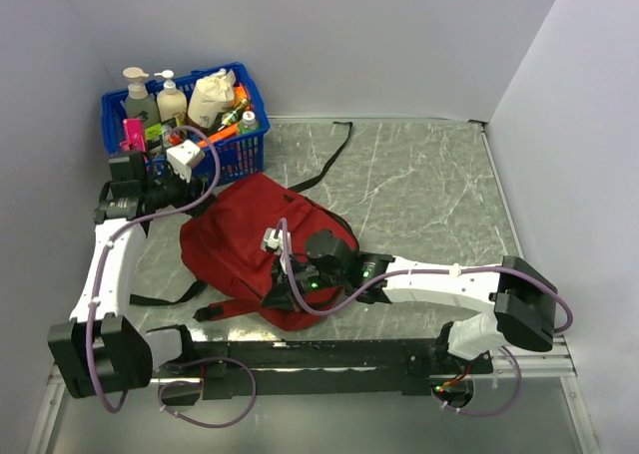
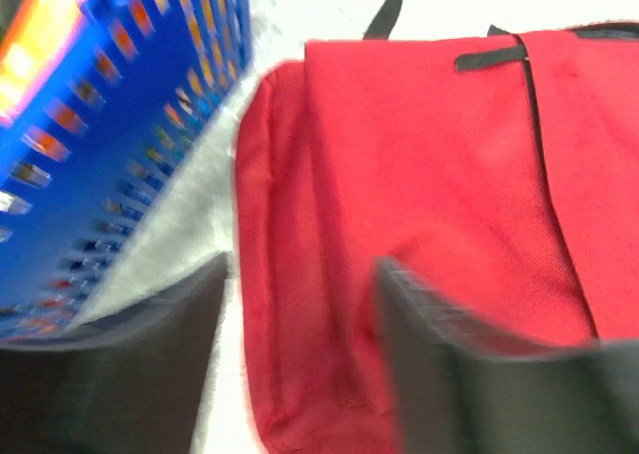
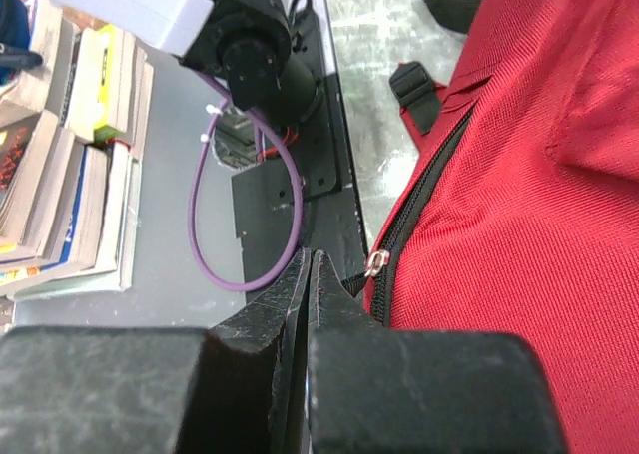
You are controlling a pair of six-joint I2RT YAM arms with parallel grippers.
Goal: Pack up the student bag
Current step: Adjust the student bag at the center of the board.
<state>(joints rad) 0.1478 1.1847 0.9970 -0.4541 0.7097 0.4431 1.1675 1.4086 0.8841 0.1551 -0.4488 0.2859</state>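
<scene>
The left gripper (image 2: 300,266) is spread, with nothing held. Its fingers (image 2: 150,374) hover over the rounded edge of the student bag (image 1: 250,239), and a strip of worktop (image 1: 419,195) shows beneath the gap. The right gripper (image 3: 310,274) has its fingers pressed together well above the worktop at the near side of the bag, just beside the small metal ring (image 3: 376,263) at the end of the black zipper (image 3: 424,190). I cannot tell whether it pinches anything thin there.

The one dark red bag lies flat in the middle of the worktop, between the two arms. A black strap (image 1: 324,165) trails away towards the back. Just beside the bag's far left corner stands one blue basket (image 1: 240,155), close to the left gripper. It is crowded with toiletries, among them two pump bottles (image 1: 136,95). From the right wrist, a purple cable (image 3: 200,254) loops over the arm mount, and a stack of books (image 3: 70,195) lies beyond it, off the worktop.
</scene>
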